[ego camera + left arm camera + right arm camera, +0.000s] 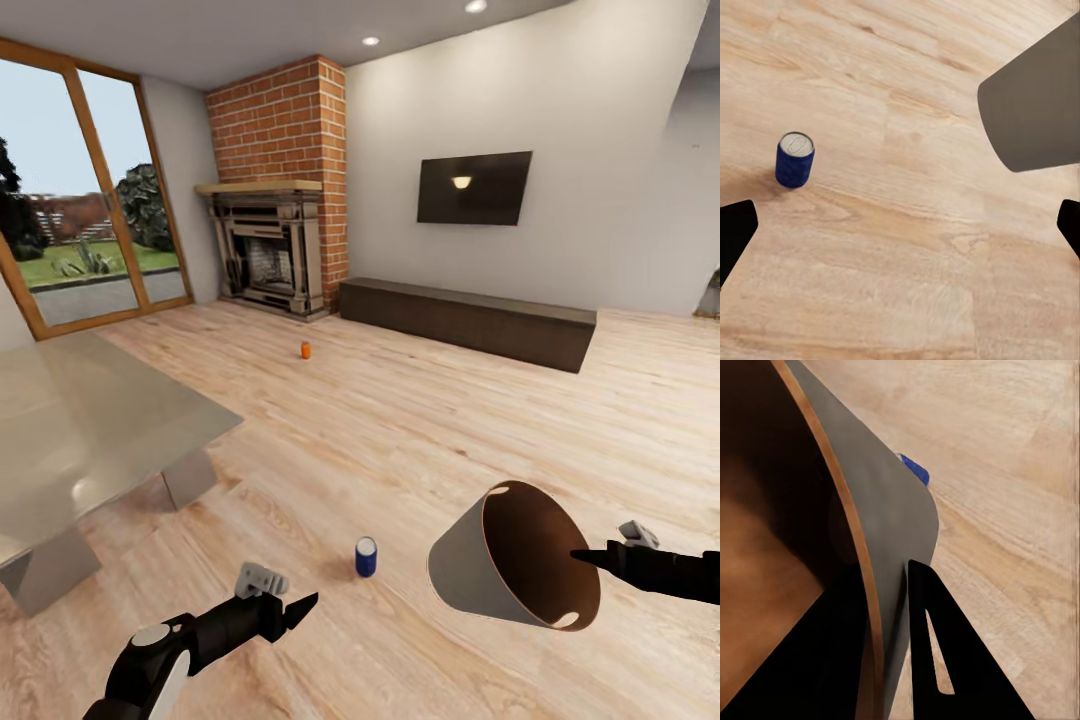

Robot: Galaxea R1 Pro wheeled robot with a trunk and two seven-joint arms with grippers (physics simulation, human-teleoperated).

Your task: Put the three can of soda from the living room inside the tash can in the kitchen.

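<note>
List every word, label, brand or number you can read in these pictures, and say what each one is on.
No readable text in any view.
Blue can: plain blue side and silvery top, no print legible.
Orange can: too small and far off to show any label.
Bin, held at its rim by the right gripper: bare grey outside, brown inside, no marking.
TV: dark screen with a lamp's reflection, no brand visible.

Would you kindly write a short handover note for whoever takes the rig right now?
Right gripper: shut on the rim of the bin, held tilted above the floor.
Left gripper: open, empty, low near the blue can.
Blue can stands upright on the floor; an orange can stands near the fireplace.
Done: bin picked up. No can seen inside it.
Left: bin the cans.
</note>
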